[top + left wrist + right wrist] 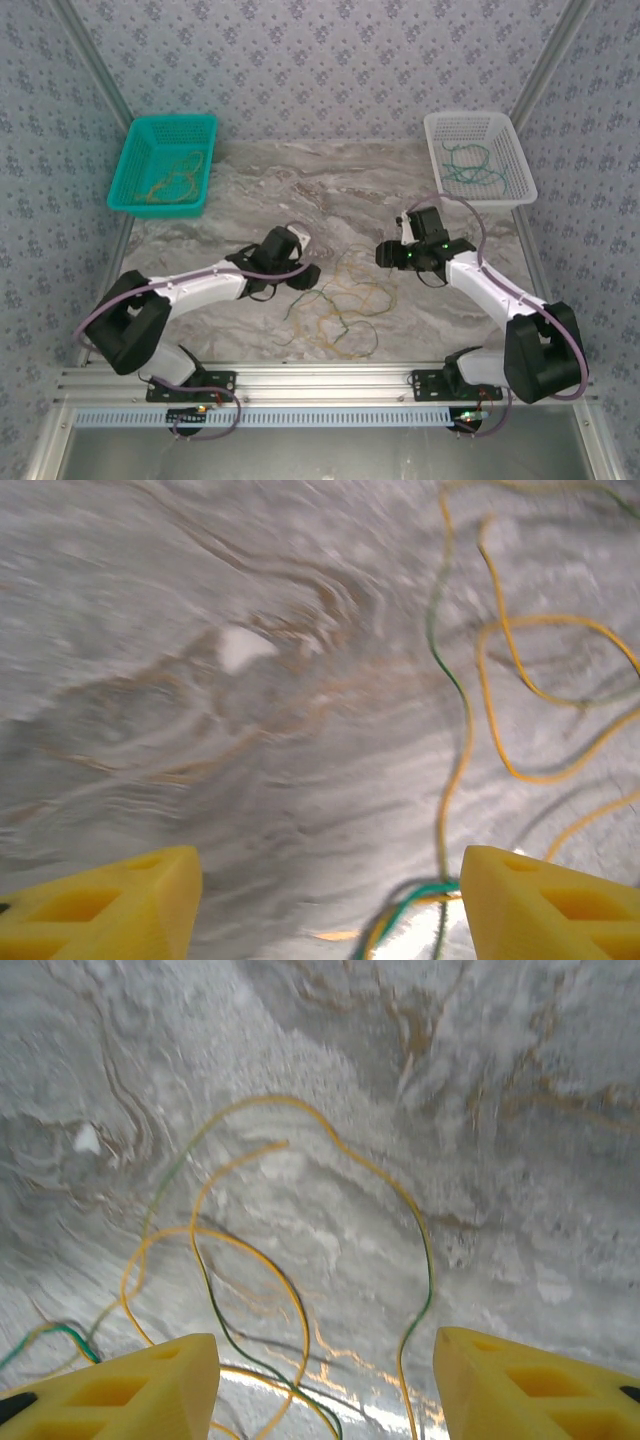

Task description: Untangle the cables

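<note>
**Two open pincers beside a knot of wires**

A loose heap of thin, curly cables (340,300), some dark green and some orange-tan, lies on the grey marble bench (300,190). The heap is in the middle of the bench, near the front edge, between the two robot arms. The strands loop over each other and spread out flat.

The left pincer (303,276) is low over the bench, just beside the left side of the heap. Seen from the left wrist, the left pincer (330,880) is spread apart. Its yellow fingers (120,905) have a wide gap between them. Some cables (466,742) curl across the bench on the right of that view. One green strand and one orange strand run down into the gap, close to the right-hand finger. Nothing is pinched.

The right pincer (385,255) is near the top right side of the heap. Seen from the right wrist, the right pincer (325,1345) is spread apart too. Its yellow fingers (540,1380) stand on each side of some looping cables (285,1098) that lie on the bench under the gap. It pinches nothing.

At the back left of the bench sits a green-blue plastic basket (128,165) with orange-tan strands (170,182) inside. At the back right sits a white plastic basket (520,160) with green strands (470,165) inside.
</note>
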